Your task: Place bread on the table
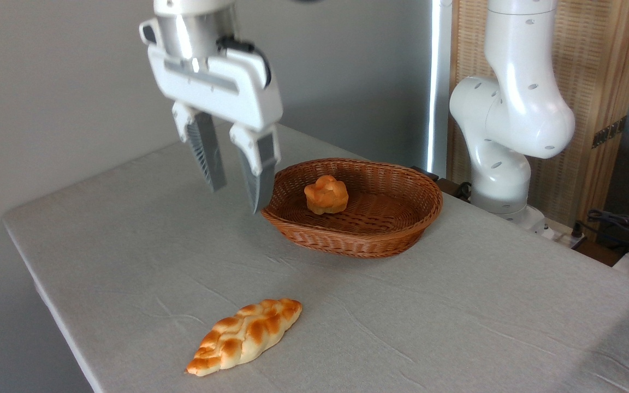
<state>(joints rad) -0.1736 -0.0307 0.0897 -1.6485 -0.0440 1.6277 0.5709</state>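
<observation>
Soft, even daylight; a bright glare strip runs down the pale vertical post (439, 82) at one o'clock. Shadows are faint, focus sharp except on the slightly blurred gripper, no visible edge distortion.

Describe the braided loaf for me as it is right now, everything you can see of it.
The bread is a long braided loaf with tapered ends, golden-yellow with browned orange ridges and a glossy crust. It lies flat on the grey cloth of the table, near the front edge, set diagonally with its lower end toward the front left. It looks whole and undamaged. Nothing touches it but the cloth: the wicker basket sits well behind it, and the gripper hangs open and empty above the table, beside the basket's left rim.
</observation>
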